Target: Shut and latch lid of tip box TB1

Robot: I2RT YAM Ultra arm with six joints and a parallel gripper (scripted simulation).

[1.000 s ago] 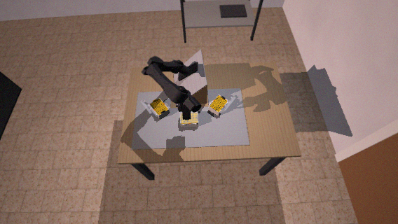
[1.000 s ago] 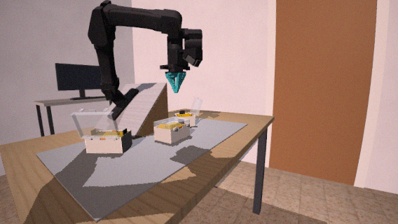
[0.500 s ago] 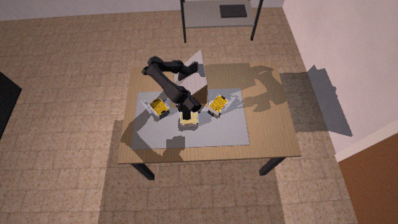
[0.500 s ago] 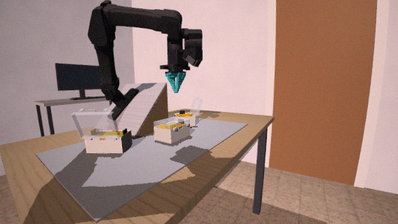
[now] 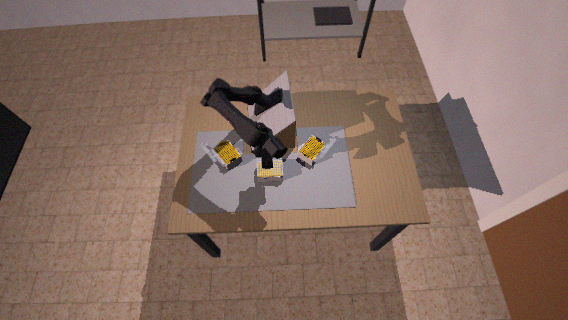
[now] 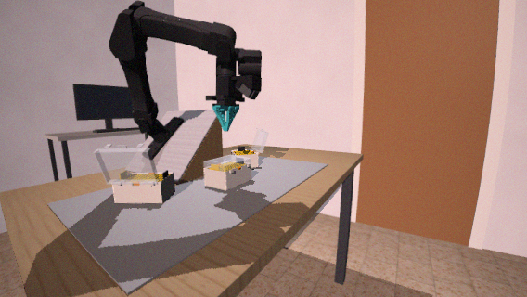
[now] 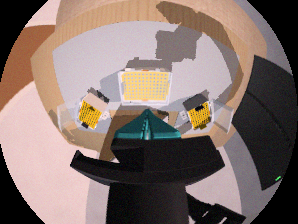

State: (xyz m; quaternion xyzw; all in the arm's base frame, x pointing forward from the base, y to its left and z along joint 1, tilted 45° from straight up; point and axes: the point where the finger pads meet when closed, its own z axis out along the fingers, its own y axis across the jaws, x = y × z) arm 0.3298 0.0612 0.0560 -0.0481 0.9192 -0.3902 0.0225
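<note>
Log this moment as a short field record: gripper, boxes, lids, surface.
gripper: teal gripper shut, holding nothing, raised above the middle box
boxes: three tip boxes on the grey bench mat: near box, middle box, far box
lids: near and far lids stand open; middle lid lies down over its tips
IDs: stickers too small to read
surface: wooden table

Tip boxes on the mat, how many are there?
3. One at the left of the mat in the top view, one in the middle under the gripper, one at the right. None seems hidden.
</note>
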